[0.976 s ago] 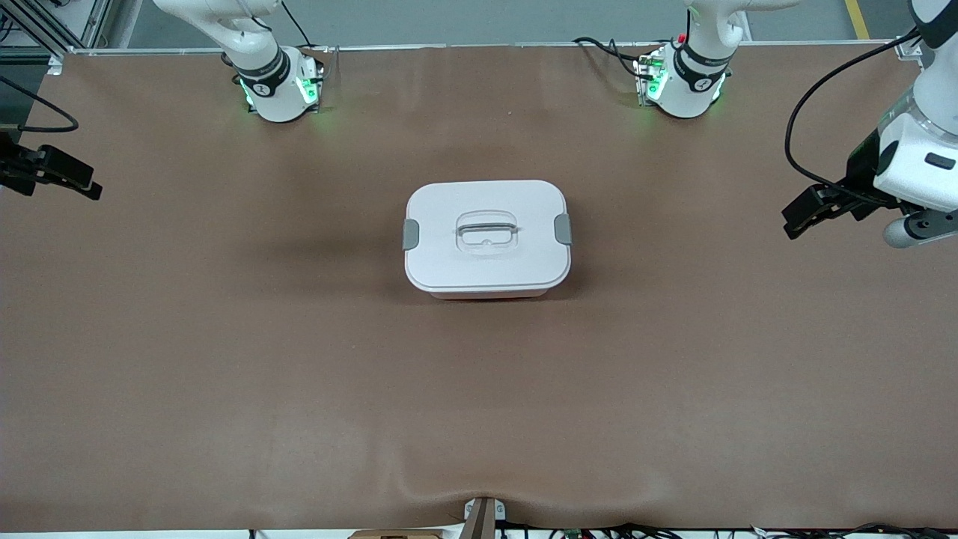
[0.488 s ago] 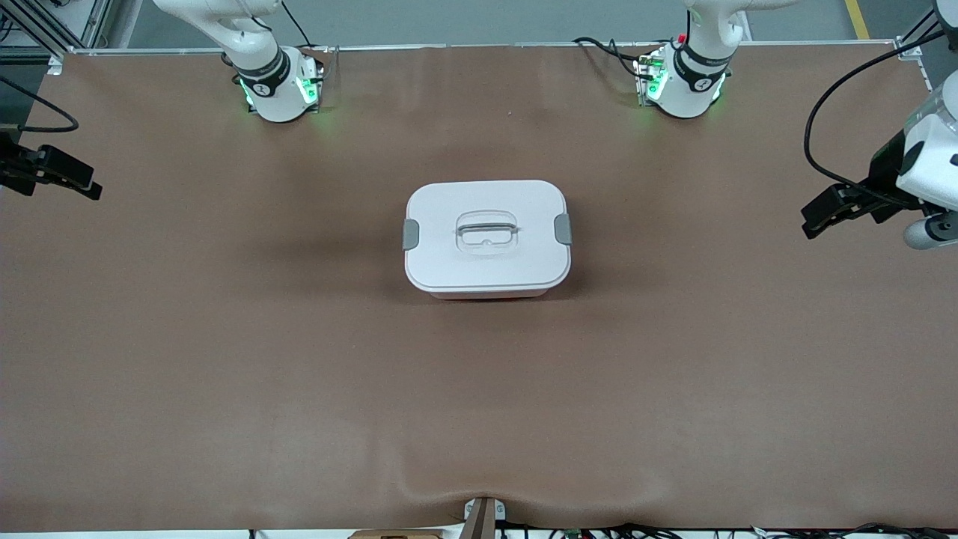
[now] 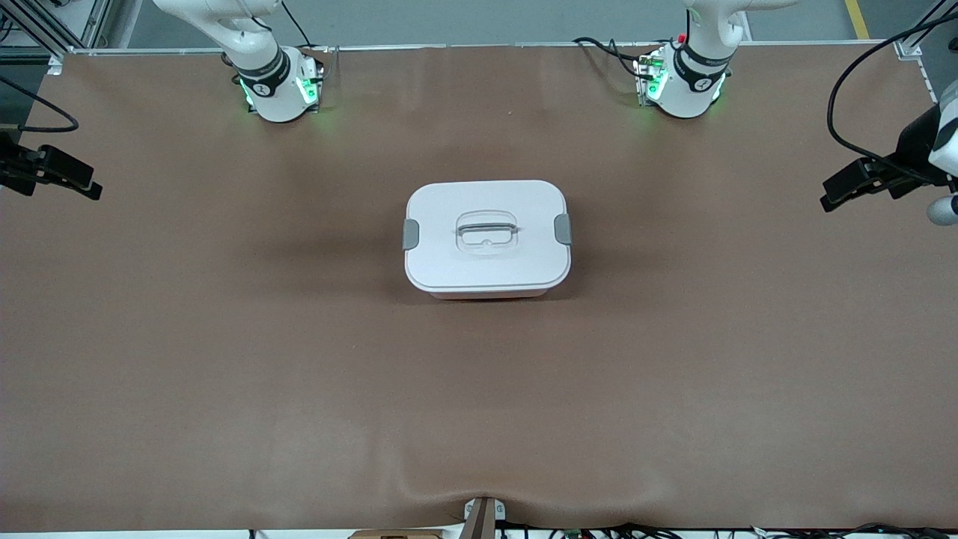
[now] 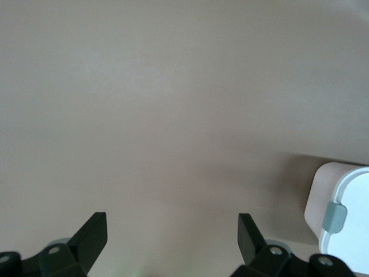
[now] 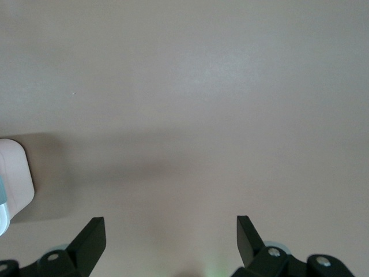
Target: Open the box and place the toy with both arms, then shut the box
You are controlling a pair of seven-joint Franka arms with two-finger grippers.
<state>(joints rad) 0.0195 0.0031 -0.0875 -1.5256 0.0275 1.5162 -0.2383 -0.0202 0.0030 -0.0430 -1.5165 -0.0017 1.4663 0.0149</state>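
The box (image 3: 486, 236) stands at the middle of the table with its white lid on and a grey clip (image 3: 411, 234) at each end. The toy is out of view. My left gripper (image 3: 829, 198) hangs open and empty over the table's edge at the left arm's end, well clear of the box. Its wrist view shows its wide-apart fingers (image 4: 172, 231) over bare table, with a corner of the box (image 4: 346, 219) at the side. My right gripper (image 3: 93, 187) waits open and empty over the right arm's end; its fingers (image 5: 170, 231) frame bare table, with a box corner (image 5: 14, 173) at the edge.
A brown mat (image 3: 299, 374) covers the whole table. The two arm bases (image 3: 277, 86) (image 3: 685, 82) stand along the edge farthest from the front camera. A small bracket (image 3: 483, 513) sits at the nearest edge.
The left gripper has drawn away from the box toward the left arm's end of the table, staying open. The right gripper and the box have not moved.
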